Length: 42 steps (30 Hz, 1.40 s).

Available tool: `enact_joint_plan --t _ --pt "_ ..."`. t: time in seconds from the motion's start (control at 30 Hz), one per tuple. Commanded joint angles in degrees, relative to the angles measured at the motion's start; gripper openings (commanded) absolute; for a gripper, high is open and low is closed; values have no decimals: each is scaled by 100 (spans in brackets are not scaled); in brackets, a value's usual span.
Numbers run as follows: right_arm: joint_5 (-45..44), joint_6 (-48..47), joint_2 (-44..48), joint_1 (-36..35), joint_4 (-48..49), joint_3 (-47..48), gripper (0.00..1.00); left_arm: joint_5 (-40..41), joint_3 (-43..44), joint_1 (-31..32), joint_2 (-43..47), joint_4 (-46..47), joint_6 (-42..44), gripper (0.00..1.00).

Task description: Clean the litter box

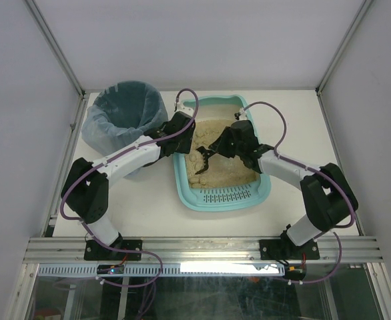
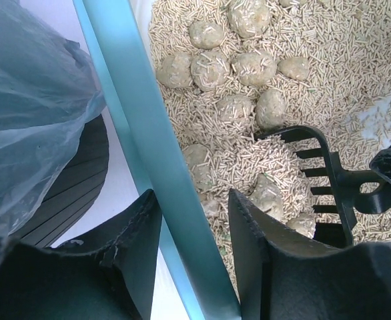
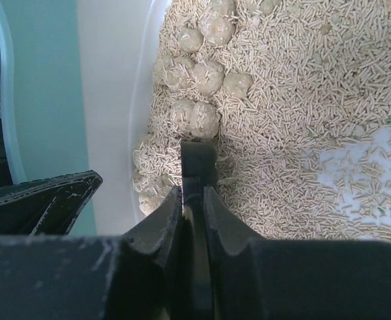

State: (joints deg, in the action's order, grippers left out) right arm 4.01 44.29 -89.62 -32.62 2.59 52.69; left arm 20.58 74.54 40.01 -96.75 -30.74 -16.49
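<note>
Litter box sits mid-table, grate end toward the arm bases, just right of the bag-lined bin. Left gripper straddles the box's left wall, one finger on each side; we can't tell if it's pinching. Right gripper is clamped tight on the black scoop, tines in the pellet litter beside a cluster of clumps.

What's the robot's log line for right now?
left jaws: open, astride litter box rim | right jaws: shut on black scoop | scoop: in litter among clumps
</note>
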Motion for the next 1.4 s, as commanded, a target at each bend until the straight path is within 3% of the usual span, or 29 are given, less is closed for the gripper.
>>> enact_joint_plan --t 0.0,0.27,0.63,0.9,1.37 --pt "584 254 -77 -274 7 -194 0 -714 122 44 -178 326 125 42" --pt "491 512 844 58 -8 -521 0 -653 124 43 -114 323 118 43" --pt "610 795 1829 541 -102 -809 0 -686 84 49 60 358 38 55" --pt "844 915 2322 930 -85 -1122 0 -635 -33 43 268 500 16 59" --pt "1667 1628 3094 1650 882 -2148 0 -485 -158 42 502 629 36 60"
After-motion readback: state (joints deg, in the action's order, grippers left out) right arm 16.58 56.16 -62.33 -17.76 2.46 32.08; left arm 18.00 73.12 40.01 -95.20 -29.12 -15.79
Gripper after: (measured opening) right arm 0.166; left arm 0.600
